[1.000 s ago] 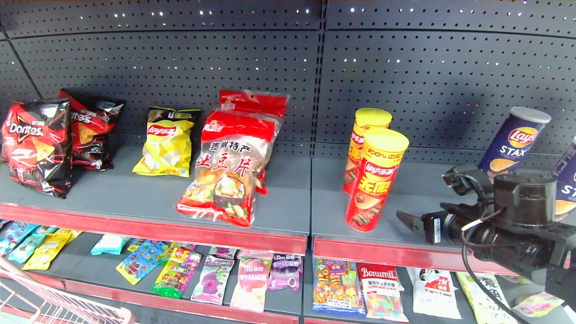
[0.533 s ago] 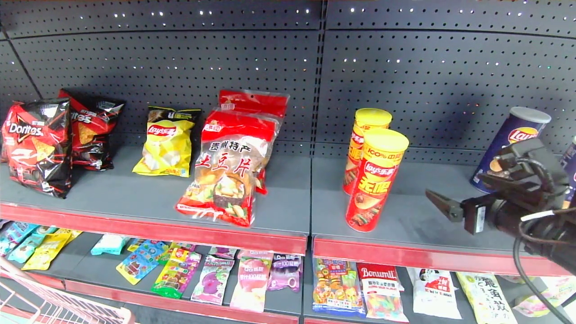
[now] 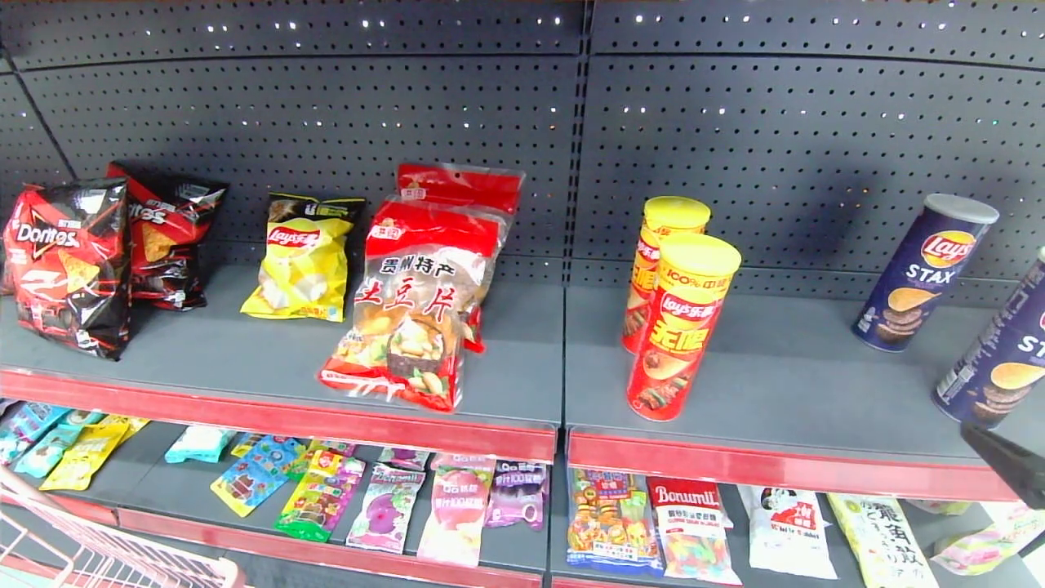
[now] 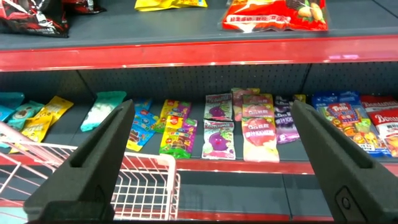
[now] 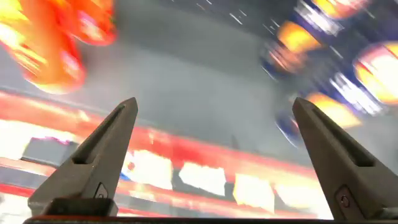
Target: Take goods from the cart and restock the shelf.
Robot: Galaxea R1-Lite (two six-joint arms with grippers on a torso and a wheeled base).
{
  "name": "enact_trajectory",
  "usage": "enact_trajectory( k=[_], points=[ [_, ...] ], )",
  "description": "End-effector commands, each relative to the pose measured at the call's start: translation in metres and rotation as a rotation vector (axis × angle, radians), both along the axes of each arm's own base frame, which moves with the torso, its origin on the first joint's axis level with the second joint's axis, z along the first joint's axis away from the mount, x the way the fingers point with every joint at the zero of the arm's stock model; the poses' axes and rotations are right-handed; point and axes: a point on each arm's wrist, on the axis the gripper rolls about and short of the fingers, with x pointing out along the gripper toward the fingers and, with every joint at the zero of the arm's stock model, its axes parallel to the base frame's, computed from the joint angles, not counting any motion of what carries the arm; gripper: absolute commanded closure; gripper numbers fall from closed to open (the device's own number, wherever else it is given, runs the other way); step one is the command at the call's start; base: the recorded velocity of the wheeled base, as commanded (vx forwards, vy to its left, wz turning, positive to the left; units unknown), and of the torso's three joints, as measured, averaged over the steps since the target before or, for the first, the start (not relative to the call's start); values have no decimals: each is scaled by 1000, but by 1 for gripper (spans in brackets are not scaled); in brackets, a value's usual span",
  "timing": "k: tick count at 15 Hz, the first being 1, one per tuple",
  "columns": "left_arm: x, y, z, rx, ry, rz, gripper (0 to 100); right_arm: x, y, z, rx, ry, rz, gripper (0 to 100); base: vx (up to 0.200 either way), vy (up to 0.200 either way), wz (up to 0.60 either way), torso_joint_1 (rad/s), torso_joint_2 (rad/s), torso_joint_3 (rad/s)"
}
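left gripper [image 4: 211, 102]: spread wide, empty, near the cart [image 4: 146, 180] (ready to pick, I think) | right gripper [image 5: 214, 101]: spread wide, empty, facing the blue cans [image 3: 927, 273] | shelf [image 3: 775, 367]: bare spot for more goods

red-yel cans [image 3: 684, 327], blue cans [image 3: 922, 273]

A dark grey perforated panel [image 3: 326, 106] stands at the back. Small light points shine through its holes.
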Motion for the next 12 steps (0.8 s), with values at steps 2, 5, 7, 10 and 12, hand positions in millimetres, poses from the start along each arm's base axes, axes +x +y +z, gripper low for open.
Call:
enact_trajectory(
  k=[2,5,7,10,12],
  points=[
    [0,0,0,0,1,0,0,-75,-11,-22,12,-101,-122,0,0,0,0,0,0,0],
    [0,0,0,0,1,0,0,-93,-11,-56,6,-127,-199,0,0,0,0,0,0,0],
    [0,0,0,0,0,0,0,-95,-10,-75,-6,-92,-309,0,0,0,0,0,0,0],
    [0,0,0,2,-2,0,0,-105,-7,-98,9,-174,-213,0,0,0,0,0,0,0],
    [0,0,0,2,-2,0,0,-103,-4,-100,79,-169,-83,0,0,0,0,0,0,0]
  ],
)
